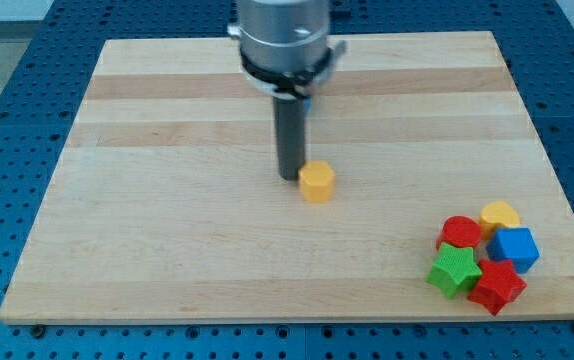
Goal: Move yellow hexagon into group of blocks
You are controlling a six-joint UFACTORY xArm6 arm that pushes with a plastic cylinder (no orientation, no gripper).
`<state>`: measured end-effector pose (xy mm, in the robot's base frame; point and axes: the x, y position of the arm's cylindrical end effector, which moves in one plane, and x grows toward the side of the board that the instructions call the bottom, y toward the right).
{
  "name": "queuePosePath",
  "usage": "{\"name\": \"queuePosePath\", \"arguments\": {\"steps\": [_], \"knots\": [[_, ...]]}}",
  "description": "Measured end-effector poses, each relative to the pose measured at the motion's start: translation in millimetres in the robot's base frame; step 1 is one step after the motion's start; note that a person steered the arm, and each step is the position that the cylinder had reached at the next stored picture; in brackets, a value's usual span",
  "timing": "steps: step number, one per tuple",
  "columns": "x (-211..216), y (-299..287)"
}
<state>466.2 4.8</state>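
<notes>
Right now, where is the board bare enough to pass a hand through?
Bare: the whole left half of the wooden board, and the stretch between the yellow hexagon, beside my tip, and the bottom-right group. Crowded: around the red star.

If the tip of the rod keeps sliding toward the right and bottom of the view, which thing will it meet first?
My tip sits just at the view's left of the yellow hexagon, almost touching. Going that way it would likely meet the hexagon first; the group with the red cylinder lies much further on.

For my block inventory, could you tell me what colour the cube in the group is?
The cube is blue, shown clearly in the camera view.
</notes>
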Motion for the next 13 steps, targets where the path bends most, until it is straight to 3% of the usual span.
{"name": "queuePosePath", "arguments": {"steps": [1,3,4,6,8,10,12,13], "knots": [[9,14],[-16,25],[-4,65],[40,88],[-2,60],[59,61],[22,45],[36,21]]}}
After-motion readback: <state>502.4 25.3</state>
